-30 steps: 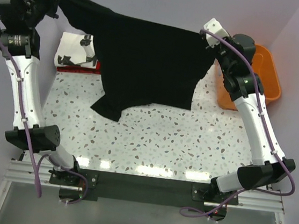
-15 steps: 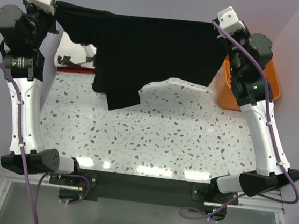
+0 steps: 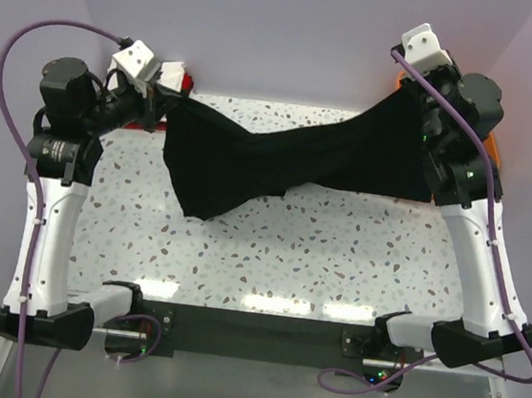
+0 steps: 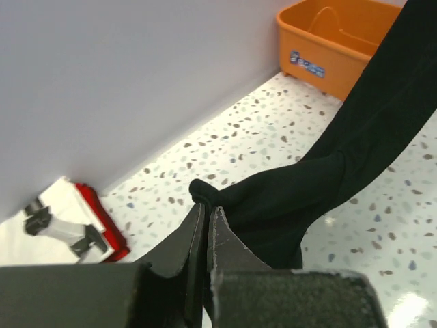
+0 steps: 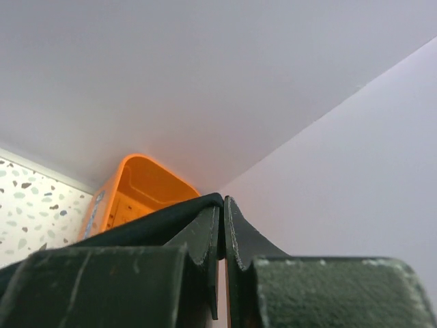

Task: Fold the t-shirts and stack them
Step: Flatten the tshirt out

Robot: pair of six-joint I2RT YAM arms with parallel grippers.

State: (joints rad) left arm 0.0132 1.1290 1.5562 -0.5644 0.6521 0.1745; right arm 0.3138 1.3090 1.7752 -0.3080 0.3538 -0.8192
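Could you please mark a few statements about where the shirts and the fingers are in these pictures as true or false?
1. The left gripper and the right gripper both have their fingers shut on the large plain black t-shirt. True.
2. The black t-shirt lies folded flat on the speckled table. False: it is unfolded and stretched between the two grippers.
3. The white t-shirt with black print rests on the red t-shirt. True.
4. The white t-shirt sits inside the orange plastic basket. False: it lies on the red t-shirt on the table, well apart from the basket.
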